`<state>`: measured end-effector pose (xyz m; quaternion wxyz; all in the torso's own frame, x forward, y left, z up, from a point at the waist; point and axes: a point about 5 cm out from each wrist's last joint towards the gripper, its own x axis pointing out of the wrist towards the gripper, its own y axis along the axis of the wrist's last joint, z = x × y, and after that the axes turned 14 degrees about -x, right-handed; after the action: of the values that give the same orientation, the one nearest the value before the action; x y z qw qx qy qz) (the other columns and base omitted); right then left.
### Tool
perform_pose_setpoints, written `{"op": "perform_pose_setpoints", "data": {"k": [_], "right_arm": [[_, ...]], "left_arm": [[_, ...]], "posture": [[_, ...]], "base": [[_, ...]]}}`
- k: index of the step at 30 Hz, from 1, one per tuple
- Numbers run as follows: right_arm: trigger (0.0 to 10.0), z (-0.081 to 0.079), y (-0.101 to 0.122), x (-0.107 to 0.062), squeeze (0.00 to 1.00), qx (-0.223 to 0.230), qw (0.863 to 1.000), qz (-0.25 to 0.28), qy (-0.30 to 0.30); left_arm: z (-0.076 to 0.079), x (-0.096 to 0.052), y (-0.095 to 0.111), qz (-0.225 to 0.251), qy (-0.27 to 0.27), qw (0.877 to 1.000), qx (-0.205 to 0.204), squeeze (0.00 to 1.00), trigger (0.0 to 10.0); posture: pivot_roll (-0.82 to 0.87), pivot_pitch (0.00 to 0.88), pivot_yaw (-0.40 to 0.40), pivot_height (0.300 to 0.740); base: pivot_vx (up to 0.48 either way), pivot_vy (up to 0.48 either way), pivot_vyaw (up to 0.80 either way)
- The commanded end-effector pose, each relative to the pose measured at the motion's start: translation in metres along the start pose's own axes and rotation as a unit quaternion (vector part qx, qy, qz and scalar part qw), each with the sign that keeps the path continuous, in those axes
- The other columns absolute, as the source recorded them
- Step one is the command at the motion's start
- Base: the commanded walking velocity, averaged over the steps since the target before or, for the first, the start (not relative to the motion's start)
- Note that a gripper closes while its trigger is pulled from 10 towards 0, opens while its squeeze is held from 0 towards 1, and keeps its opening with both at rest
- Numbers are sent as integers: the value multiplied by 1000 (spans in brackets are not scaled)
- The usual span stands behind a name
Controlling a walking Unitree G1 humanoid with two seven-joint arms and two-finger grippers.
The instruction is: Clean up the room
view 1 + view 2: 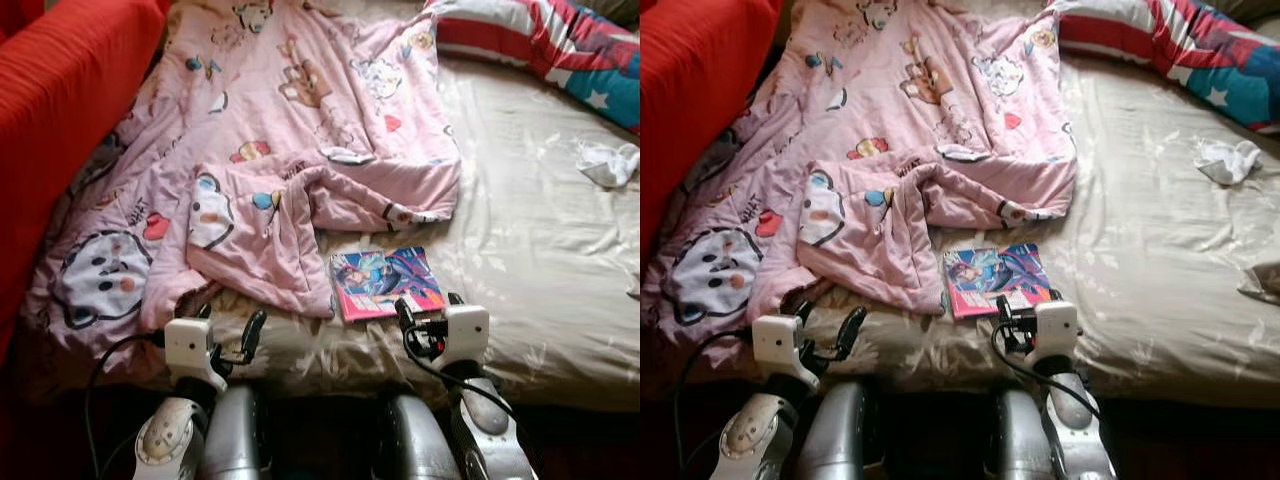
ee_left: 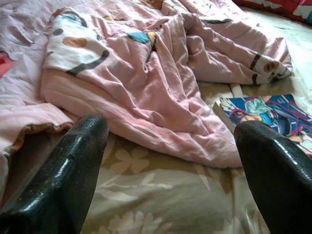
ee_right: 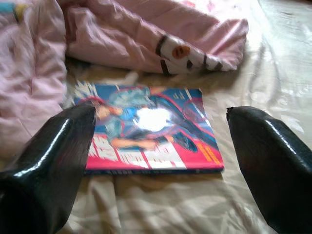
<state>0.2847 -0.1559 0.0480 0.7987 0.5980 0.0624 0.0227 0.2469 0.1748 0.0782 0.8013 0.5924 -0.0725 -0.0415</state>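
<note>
Both grippers, left and right, are held with fingers spread, empty. Comic book is lain flat just ahead of right gripper, pink quilt beside its left edge. Risk is judged: thin cover may be slid or creased on soft sheet if pinched.

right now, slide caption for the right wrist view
Open right gripper poised over a comic book beside the pink blanket.

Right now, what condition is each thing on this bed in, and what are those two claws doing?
Pink blanket: crumpled, one corner folded over.
Comic book: closed, flat on the sheet, beside the blanket.
White cloth: bunched up.
Striped pillow: lying at the head.
Left gripper: open, empty.
Right gripper: open, facing the book.
</note>
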Motion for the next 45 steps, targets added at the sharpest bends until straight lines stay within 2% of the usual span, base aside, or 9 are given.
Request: {"op": "perform_pose_setpoints", "data": {"k": [1, 9, 10, 14, 20, 26, 29, 35, 45], "right_arm": [[10000, 1, -8, -1, 0, -5, 1000, -22, 2], [10000, -1, -23, 7, 0, -44, 994, -95, 14], [10000, -2, -30, 6, 0, -75, 990, -118, 26], [10000, -4, -40, 5, 0, -112, 982, -148, 42], [10000, -6, -41, 9, 0, -135, 977, -151, 63], [10000, -4, -30, 16, 0, -87, 988, -121, 42], [10000, -4, -27, 19, 0, -87, 989, -113, 28], [10000, -8, -21, 19, 0, -60, 995, -72, 31], [10000, -6, -19, 22, 0, -68, 995, -70, 28]], "left_arm": [[-1, -3, -6, -13, 1, 1000, -3, 0, 10000], [0, 0, -6, -17, 1, 1000, -3, 0, 10000], [2, 0, -7, -16, 0, 1000, -5, 0, 10000], [2, 2, -7, -17, 0, 1000, -7, 0, 10000], [1, 6, -4, -13, 1, 1000, -4, 0, 10000], [1, 6, -4, -12, 2, 1000, -3, 0, 10000], [2, 5, -4, -11, 3, 1000, -3, 0, 10000], [2, 6, -4, -11, 2, 1000, -3, 0, 10000], [2, 6, -2, -9, 4, 1000, -1, 0, 10000]], "posture": [[64, 244, -45, 592], [64, 241, -48, 592], [65, 239, -50, 592], [70, 237, -53, 592], [77, 233, -55, 592], [84, 233, -56, 592], [85, 238, -55, 592], [85, 248, -53, 562], [88, 254, -54, 562]], "base": [[0, 0, 0], [0, 0, 0], [0, 0, 0], [0, 0, 0], [0, 0, 0], [0, 0, 0], [0, 0, 0], [0, 0, 0], [0, 0, 0]]}}
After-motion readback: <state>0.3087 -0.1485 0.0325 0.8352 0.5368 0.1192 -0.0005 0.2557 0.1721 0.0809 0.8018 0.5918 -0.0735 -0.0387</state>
